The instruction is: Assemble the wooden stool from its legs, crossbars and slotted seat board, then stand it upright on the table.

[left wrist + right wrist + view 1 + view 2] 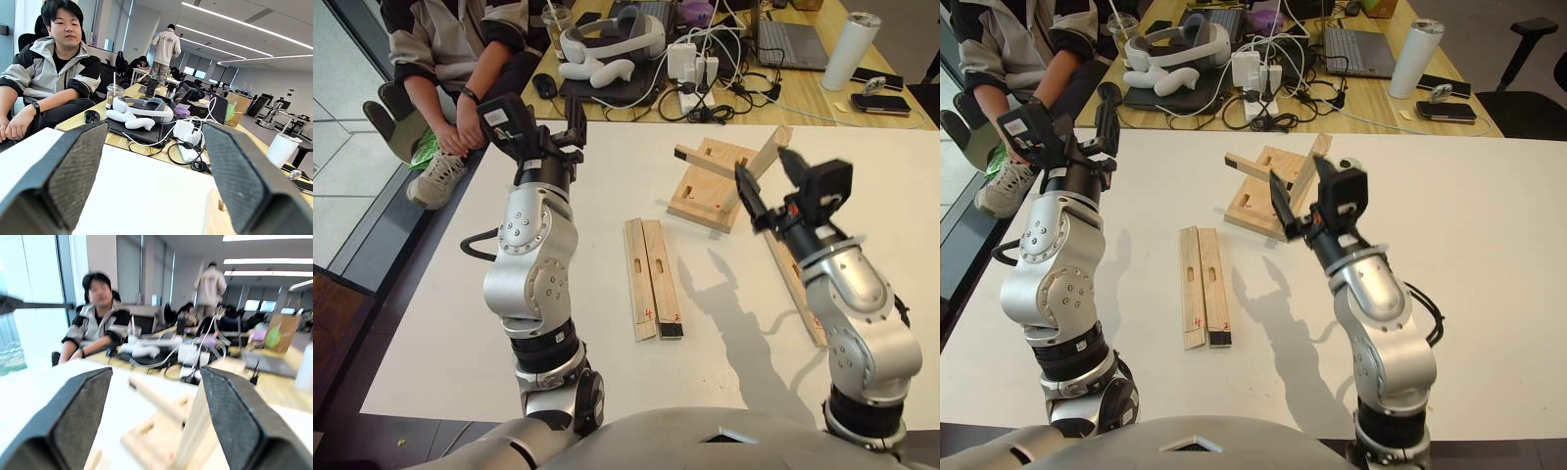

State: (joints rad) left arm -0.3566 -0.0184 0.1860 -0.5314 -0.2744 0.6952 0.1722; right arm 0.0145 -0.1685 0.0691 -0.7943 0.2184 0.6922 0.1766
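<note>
Nearest to me, on the white table (431,323), two loose stool legs (652,278) lay flat, side by side and touching, well on the near side of the seat board (697,204). A third long wooden piece (796,289) lay flat to the near right of the board, partly hidden under the robot's right arm.

The right claw (771,186) hung just at the near right edge of the seat board, its fingers spread wide and gripping nothing. From its wrist, the slanted leg (195,426) standing up out of the board showed between the two pads, close to one of them, though I could not tell whether it touched.

The seat board itself lay flat on the table, with that leg (770,149) stuck into it and a shorter bar (703,161) stuck into the leg, above the board.

The left claw (546,125) was held up in the air well to the left of the board, fingers wide apart and empty.

Beyond the board, a wooden desk held a headset (612,39), tangled cables (705,93) and a white tumbler (850,49).
</note>
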